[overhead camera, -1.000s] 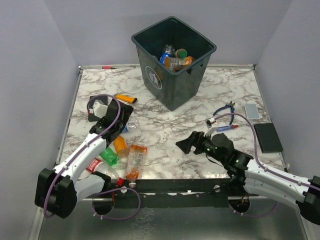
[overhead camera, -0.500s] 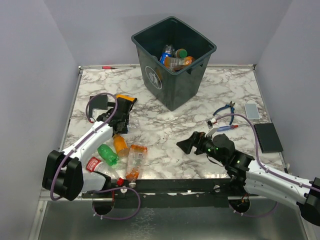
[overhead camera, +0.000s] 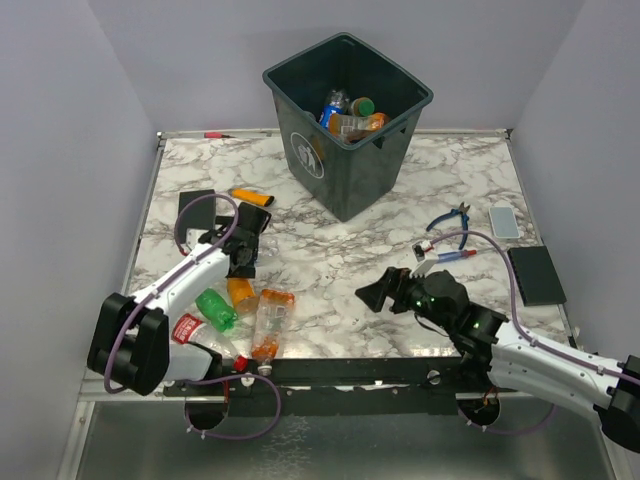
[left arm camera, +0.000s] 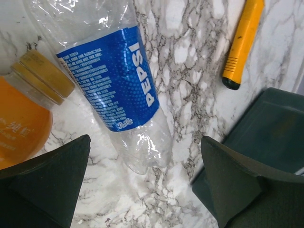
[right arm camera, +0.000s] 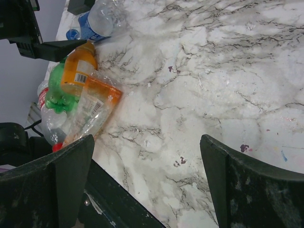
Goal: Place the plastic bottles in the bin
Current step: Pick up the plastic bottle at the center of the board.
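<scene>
At left, the left gripper [left arm camera: 145,142] hangs wide open over the Pepsi bottle [left arm camera: 114,85] — best lowered squarely to pinch its labelled middle.

"PEPSI" on clear bottle's blue label [left arm camera: 110,79], white figure logo on bin [overhead camera: 306,154]

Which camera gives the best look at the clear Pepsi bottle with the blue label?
The left wrist view: the Pepsi bottle fills the frame, label readable. The right wrist view catches the bottle small at its top edge. From above, the left gripper hides most of it.
</scene>
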Available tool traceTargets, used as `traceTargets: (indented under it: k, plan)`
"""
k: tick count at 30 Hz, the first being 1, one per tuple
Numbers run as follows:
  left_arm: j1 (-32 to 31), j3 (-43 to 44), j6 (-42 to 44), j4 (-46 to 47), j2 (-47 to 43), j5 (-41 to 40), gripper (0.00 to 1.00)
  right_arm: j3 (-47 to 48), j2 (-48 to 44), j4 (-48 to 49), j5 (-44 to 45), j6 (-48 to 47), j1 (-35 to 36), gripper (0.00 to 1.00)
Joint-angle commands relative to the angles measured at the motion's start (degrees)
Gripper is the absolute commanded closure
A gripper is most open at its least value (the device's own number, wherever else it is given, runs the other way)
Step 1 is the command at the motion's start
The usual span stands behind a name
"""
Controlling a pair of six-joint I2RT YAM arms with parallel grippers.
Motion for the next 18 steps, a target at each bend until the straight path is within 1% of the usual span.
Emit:
traceTargets:
  k: [1, 4, 8, 11, 18]
  plan:
    - [-0.25, 0.75, -0.44, -2.07, 3.66, 0.16, 0.02, 0.54, -0.31, -2.08, 1.62, 0.45, 0.23, 0.04]
    - [-0.23, 1.75, -0.02, -1.38, 5.62, -0.11, 0.04, 0.24, -2.16, -3.4, 2.28, 0.59, 0.22, 0.04]
    - [-0.16, 2.16, -0.13, -1.04, 7.9, 0.11, 0.1, -0.15, -4.6, -5.08, 3.54, 0.83, 0.22, 0.04]
    - [-0.16, 2.41, -0.24, -0.96, 9.76, 0.26, 0.12, -0.49, -6.18, -6.82, 4.55, 1.4, 0.24, 0.04]
    - [-0.14, 2.16, -0.14, 0.05, 12.27, 1.02, 0.2, -0.04, -7.31, -9.2, 5.91, 1.87, 0.22, 0.04]
